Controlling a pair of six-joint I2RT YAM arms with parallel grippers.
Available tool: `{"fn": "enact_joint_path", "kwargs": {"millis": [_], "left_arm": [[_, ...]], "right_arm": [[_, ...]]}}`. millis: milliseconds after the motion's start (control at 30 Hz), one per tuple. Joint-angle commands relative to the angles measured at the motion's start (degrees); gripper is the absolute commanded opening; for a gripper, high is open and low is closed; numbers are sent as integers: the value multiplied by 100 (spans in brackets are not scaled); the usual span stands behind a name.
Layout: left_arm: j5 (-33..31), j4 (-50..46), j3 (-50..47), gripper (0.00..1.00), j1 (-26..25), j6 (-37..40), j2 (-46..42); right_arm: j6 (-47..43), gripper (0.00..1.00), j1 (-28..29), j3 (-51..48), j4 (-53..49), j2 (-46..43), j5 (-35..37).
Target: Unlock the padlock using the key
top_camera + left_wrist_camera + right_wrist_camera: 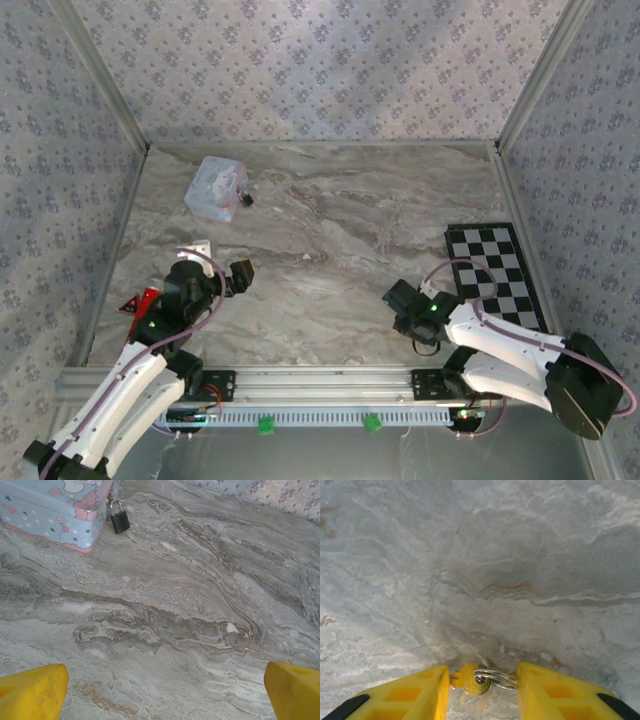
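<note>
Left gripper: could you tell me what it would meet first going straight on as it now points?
Probably the bare marble tabletop; the padlock and tin box lie left of that line.

The marble table (pixel 330 260) bears a tin box (pixel 216 188), key (pixel 469 679) and checkered mat (pixel 495 275).

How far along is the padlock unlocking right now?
Done: nothing yet; the padlock hangs closed on the tin box. In hand: the right gripper brackets the key lying on the table, a firm grip not confirmed. Remaining: lift the key, carry it to the padlock, insert and turn. The left gripper is open, holding nothing.
</note>
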Motion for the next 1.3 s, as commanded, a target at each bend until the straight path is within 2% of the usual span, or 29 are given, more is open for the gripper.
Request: {"fn": "enact_joint_path", "kwargs": {"millis": [0, 267, 433, 700, 933, 1267], "left_arm": [[-70, 51, 16, 100, -23, 110, 63], [-77, 81, 24, 100, -23, 119, 171], [-86, 90, 17, 100, -22, 119, 176], [-120, 98, 7, 100, -23, 128, 198], [-125, 108, 6, 100, -20, 136, 226], [-130, 118, 7, 100, -23, 136, 233]], "right_arm": [[398, 39, 302, 218, 38, 65, -64], [357, 41, 494, 250, 48, 48, -2], [31, 41, 252, 254, -259, -79, -116], [-367, 36, -157, 101, -39, -92, -274], [-508, 35, -255, 100, 104, 183, -216], [-596, 24, -261, 82, 403, 475, -289]]}}
